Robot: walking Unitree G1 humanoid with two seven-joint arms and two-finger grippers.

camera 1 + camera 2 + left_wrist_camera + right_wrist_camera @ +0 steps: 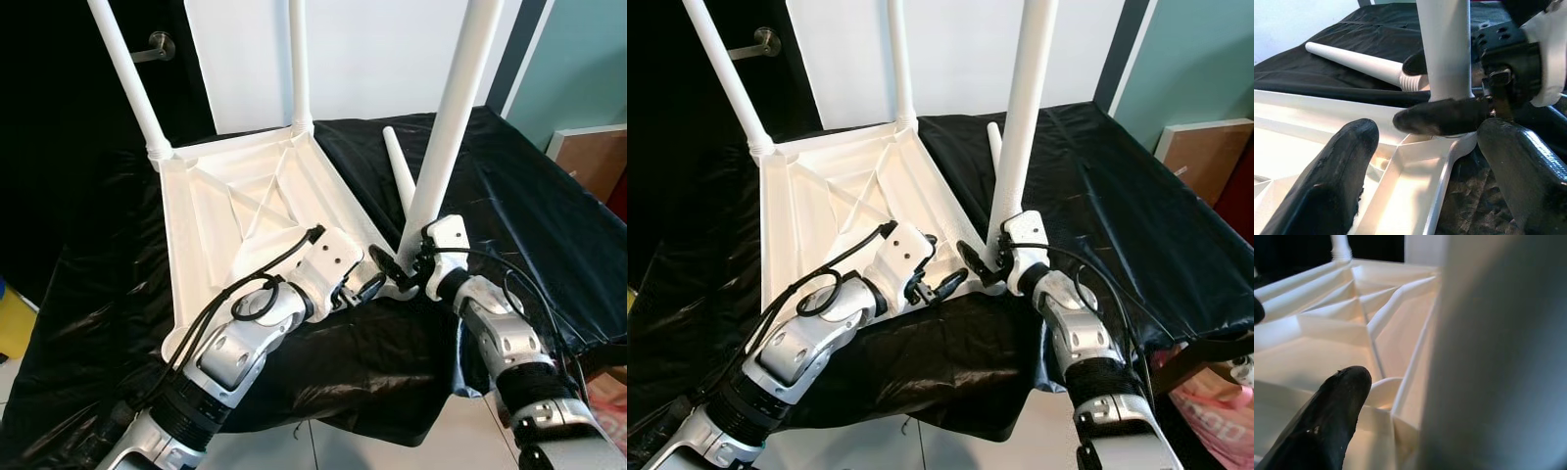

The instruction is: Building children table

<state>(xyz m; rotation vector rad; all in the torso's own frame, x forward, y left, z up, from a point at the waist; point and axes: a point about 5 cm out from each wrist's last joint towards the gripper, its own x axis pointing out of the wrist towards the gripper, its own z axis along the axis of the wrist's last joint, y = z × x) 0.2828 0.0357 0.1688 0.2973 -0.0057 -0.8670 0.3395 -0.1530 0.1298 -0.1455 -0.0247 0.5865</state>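
Black plastic sheeting [509,211] is covering the work surface, with a white wall and a dark door behind it. At the near right corner of the upturned white plastic table top [250,211], a tall white tapered leg [446,127] is standing at its base between the fingers of the right gripper [404,266], which are open wide around it just above the socket. The left gripper [364,286] is being held beside that same corner, its fingers [1327,181] spread wide over the ribbed edge without clasping anything.

Two further white legs [127,83] are standing upright in the far corners, and a fourth white leg [397,162] is lying loose on the sheeting just to the right of the table top, behind the tall leg.

The step in hand is judged to be the seating of the third leg. It is best done with the leg kept square to the socket and turned or pressed evenly, while the frame is being steadied by the left gripper so that it is not being dragged across the slippery sheeting. A tilted leg is likely to bind.

No brand, label or writing is being made out anywhere.
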